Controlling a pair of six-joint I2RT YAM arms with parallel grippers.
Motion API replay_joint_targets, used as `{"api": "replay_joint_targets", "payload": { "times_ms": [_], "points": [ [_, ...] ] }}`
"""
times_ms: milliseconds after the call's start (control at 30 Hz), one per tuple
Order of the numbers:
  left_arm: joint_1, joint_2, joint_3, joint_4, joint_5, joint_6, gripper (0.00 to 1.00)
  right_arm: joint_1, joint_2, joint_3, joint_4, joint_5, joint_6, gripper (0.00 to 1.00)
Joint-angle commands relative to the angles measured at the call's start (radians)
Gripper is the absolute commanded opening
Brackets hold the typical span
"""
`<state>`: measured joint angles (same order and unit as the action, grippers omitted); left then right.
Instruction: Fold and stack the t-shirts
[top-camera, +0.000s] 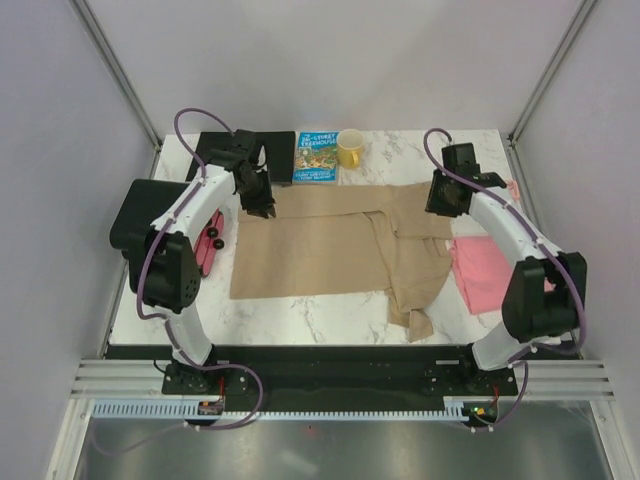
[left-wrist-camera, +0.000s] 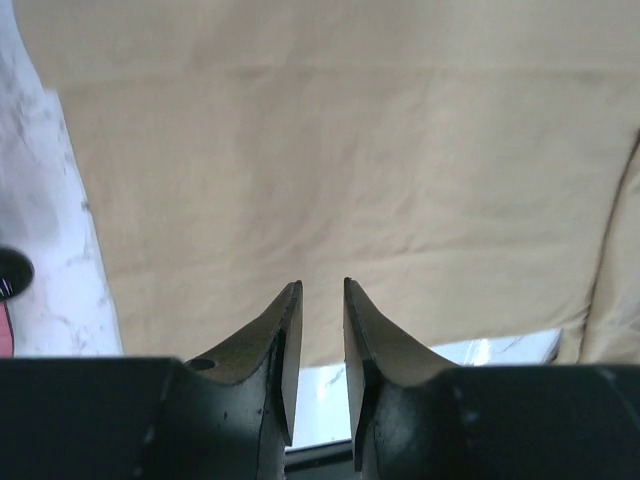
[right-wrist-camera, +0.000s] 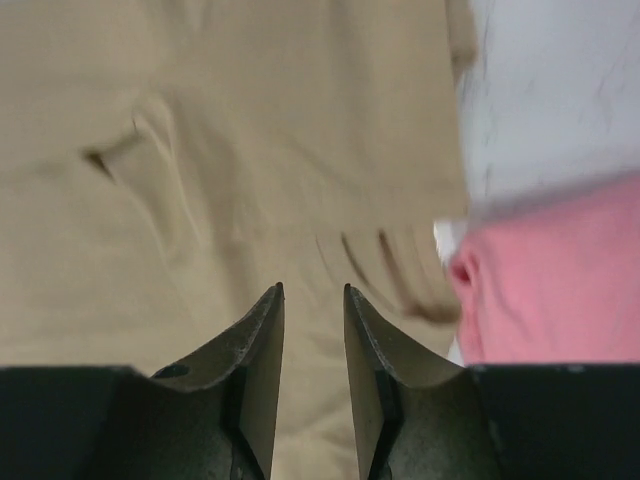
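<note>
Table (top-camera: 300, 312): white marble top, carrying everything below.
Tan t-shirt (top-camera: 305, 245): spread across the middle of the table. Its left part lies flat and smooth, while its right part is doubled over into creases, with one end trailing towards the near edge.
Pink t-shirt (top-camera: 480, 272): on the right side of the table, just beside the tan t-shirt's right edge and partly under the right arm.
Left gripper (left-wrist-camera: 322, 284): at the far left edge of the tan t-shirt, above the cloth. The jaws stand slightly apart with bare table showing through the gap, and they hold nothing.
Right gripper (right-wrist-camera: 312, 288): over the creased right part of the tan t-shirt, with the pink t-shirt just to its right. The jaws are parted by a narrow gap and nothing is clamped between them.
Drawer box (top-camera: 208, 248): pink and black, at the left table edge, under the left arm.
Book (top-camera: 317, 157): blue cover, lying flat at the far edge.
Mug (top-camera: 350, 149): yellow, upright, just beside the book on its right.
</note>
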<state>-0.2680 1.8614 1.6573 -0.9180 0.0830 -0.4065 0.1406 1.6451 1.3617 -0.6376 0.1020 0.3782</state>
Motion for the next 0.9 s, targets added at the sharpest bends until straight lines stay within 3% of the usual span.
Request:
{"api": "replay_joint_targets", "payload": {
  "times_ms": [0, 100, 333, 467, 600, 867],
  "points": [
    [-0.002, -0.172, -0.204, 0.036, -0.012, -0.026, 0.31, 0.050, -0.206, -0.231, -0.033, -0.073, 0.056, 0.38],
    [-0.004, -0.263, -0.295, 0.034, -0.019, -0.051, 0.31, 0.146, -0.313, -0.326, -0.106, -0.059, 0.065, 0.39],
    [-0.005, -0.378, -0.396, 0.053, 0.009, -0.063, 0.31, 0.235, -0.519, -0.421, -0.238, -0.091, 0.096, 0.46],
    [-0.007, -0.381, -0.387, 0.056, 0.038, -0.015, 0.30, 0.293, -0.579, -0.455, -0.312, -0.156, 0.181, 0.49],
    [-0.005, -0.418, -0.407, 0.065, 0.067, -0.008, 0.30, 0.407, -0.640, -0.484, -0.343, -0.121, 0.252, 0.48],
    [-0.007, -0.449, -0.479, 0.088, 0.129, -0.009, 0.30, 0.504, -0.736, -0.541, -0.456, -0.056, 0.367, 0.48]
  ]
}}
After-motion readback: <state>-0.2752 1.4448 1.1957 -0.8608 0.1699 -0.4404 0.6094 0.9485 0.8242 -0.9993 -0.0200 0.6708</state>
